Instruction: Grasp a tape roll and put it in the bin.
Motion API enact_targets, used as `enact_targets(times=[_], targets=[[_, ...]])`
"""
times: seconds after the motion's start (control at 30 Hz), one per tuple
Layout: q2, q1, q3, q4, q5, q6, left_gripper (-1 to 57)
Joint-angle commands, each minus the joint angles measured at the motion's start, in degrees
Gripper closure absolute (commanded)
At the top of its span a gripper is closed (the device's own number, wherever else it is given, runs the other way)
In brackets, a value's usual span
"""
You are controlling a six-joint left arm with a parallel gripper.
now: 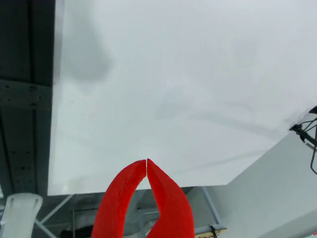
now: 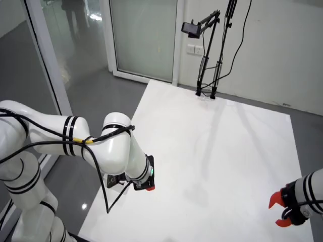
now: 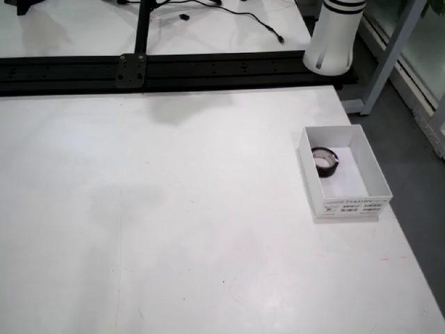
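Claw (image 1: 147, 163) seen from the view that rides on it: red fingers (image 1: 121, 198) closed tip to tip, nothing between them, above the bare white table (image 1: 173, 89) near one edge. View from above: tape roll (image 3: 325, 162) lies flat inside the white bin (image 3: 375, 182), against the bin's left wall; bin sits near the table's right edge. Side view: a second arm's red claw (image 2: 279, 212) at lower right.

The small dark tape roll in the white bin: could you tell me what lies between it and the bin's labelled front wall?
Only bare white bin floor separates tape roll from labelled wall, in the table view.
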Motion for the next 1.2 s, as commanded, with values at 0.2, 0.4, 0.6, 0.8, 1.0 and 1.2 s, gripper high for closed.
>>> enact_targets(times=[0.2, 0.4, 0.6, 0.8, 1.0, 1.2], targets=[[-1.9, 0.4, -0.4, -4.4, 0.1, 0.0, 57.0], [-1.9, 1.1, -0.4, -4.4, 0.1, 0.0, 57.0], [-1.8, 1.6, -0.4, -4.4, 0.1, 0.0, 57.0], [-1.8, 1.8, -0.4, -4.3, 0.1, 0.0, 56.8], [-1.8, 3.0, -0.4, -4.3, 0.1, 0.0, 56.6], [-1.8, 3.9, -0.4, -4.3, 0.1, 0.0, 56.6]])
